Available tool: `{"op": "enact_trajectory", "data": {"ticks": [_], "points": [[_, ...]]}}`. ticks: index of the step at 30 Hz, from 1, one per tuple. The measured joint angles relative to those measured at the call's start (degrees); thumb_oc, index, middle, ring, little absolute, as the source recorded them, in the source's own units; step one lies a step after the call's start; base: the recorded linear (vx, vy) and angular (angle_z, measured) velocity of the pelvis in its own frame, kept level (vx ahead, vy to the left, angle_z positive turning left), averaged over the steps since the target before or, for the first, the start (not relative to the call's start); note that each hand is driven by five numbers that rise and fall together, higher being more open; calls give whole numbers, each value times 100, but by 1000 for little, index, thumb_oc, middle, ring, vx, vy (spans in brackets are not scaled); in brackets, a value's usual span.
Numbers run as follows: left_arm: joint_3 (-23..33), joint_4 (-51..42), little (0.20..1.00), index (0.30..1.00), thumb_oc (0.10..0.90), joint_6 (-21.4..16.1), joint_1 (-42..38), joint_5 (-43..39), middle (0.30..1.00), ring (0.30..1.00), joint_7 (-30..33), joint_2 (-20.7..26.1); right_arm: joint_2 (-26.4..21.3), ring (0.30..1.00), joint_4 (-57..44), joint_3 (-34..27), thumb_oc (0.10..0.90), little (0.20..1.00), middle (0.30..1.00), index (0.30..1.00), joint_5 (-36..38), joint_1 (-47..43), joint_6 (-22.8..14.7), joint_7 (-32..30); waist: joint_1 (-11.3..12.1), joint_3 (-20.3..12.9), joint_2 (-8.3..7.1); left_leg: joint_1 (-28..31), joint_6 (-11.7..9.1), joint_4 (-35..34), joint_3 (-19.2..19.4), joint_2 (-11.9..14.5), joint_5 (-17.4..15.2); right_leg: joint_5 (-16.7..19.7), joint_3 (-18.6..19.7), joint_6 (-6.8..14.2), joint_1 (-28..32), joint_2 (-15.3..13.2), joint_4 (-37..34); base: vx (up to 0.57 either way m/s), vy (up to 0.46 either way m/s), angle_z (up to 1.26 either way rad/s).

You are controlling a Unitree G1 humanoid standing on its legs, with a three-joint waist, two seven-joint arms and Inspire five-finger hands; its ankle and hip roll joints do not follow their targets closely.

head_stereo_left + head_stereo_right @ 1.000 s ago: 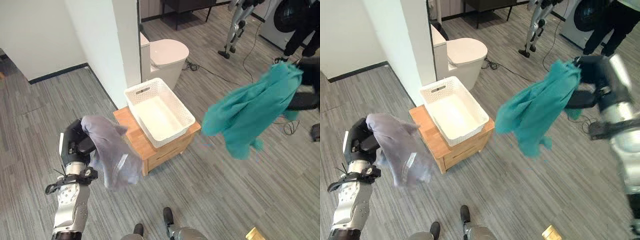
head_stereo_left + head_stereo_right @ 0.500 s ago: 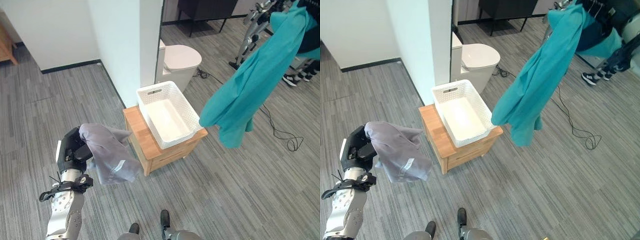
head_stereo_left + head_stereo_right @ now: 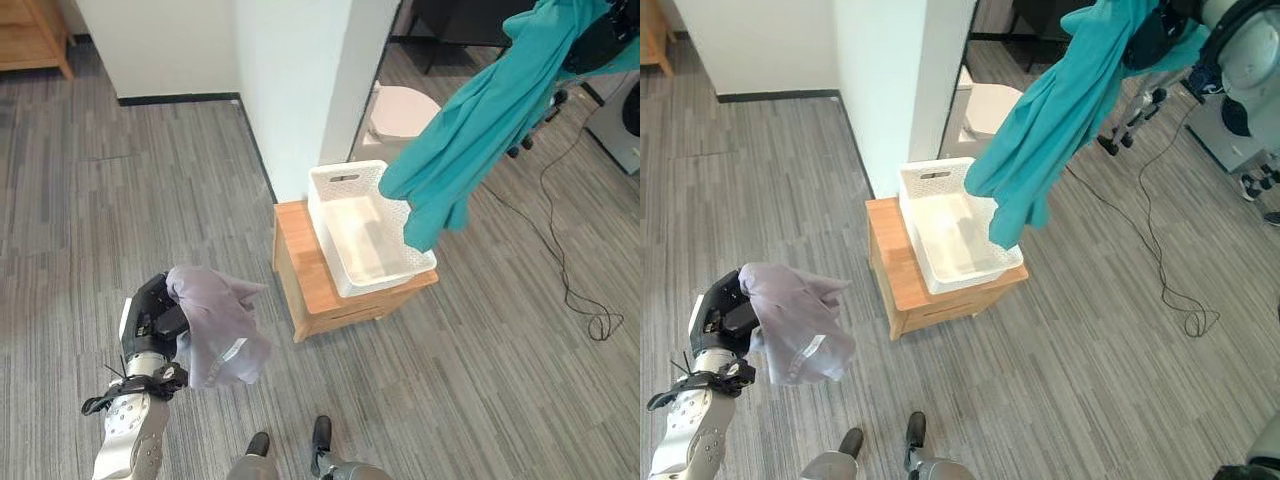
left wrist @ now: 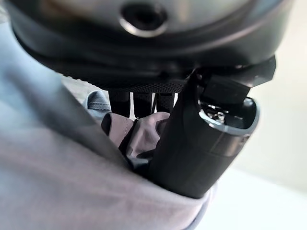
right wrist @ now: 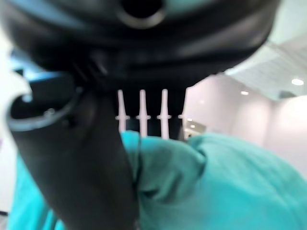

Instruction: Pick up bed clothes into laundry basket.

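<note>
A white laundry basket (image 3: 367,230) sits on a low wooden stand (image 3: 305,280). My right hand (image 3: 1155,25) is raised high at the upper right and is shut on a teal garment (image 3: 480,115), which hangs down over the basket's right end. In the right wrist view the teal garment (image 5: 206,182) is pinched against the thumb (image 5: 96,163). My left hand (image 3: 155,318) is low at the left, shut on a grey garment (image 3: 215,330) that droops beside it. The grey garment (image 4: 57,187) wraps that hand in the left wrist view.
A white wall corner (image 3: 300,90) stands right behind the stand, with a white toilet (image 3: 405,110) past it. A wooden cabinet (image 3: 35,35) is at the far left. Another robot (image 3: 1240,70) and a cable (image 3: 570,270) on the floor are at the right.
The camera has shifted, so the basket and stand now sit nearer the middle. The teal garment has swung left and now hangs over the basket. The grey garment stays held low at the left.
</note>
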Motion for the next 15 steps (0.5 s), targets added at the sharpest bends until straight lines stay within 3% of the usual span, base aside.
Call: {"op": "enact_trajectory", "data": {"ticks": [4, 9, 12, 15], "points": [[1, 4, 300, 300, 400, 0, 15, 0, 300, 300, 4, 40, 72, 300, 31, 312, 400, 300, 300, 300, -83, -327, -17, -36, 49, 21, -106, -61, -13, 29, -68, 5, -9, 0, -97, 0, -28, 1, 0, 7, -11, 9], [-5, 11, 300, 300, 400, 2, 31, 2, 300, 300, 17, 236, 77, 300, 157, 328, 400, 300, 300, 300, -96, -430, -16, -123, 107, 51, -438, -154, -54, 93, -85, 9, -35, 0, -129, 0, -86, 8, 0, 1, 1, 2], [-30, 12, 300, 300, 400, 2, 23, 2, 300, 300, 21, 238, 78, 300, 159, 327, 400, 300, 300, 300, -96, -433, -16, -163, 121, 51, -524, -232, -67, 132, -94, -17, -44, 0, -147, 0, -141, -18, 0, -7, 6, 4], [-59, 32, 300, 300, 400, 2, 19, 6, 300, 300, 27, 238, 114, 300, 159, 329, 400, 300, 300, 300, -128, -424, -16, -185, 118, 60, -515, -314, -67, 189, -127, -72, -44, 0, -198, 0, -182, -70, -1, -1, 15, 6]]}}
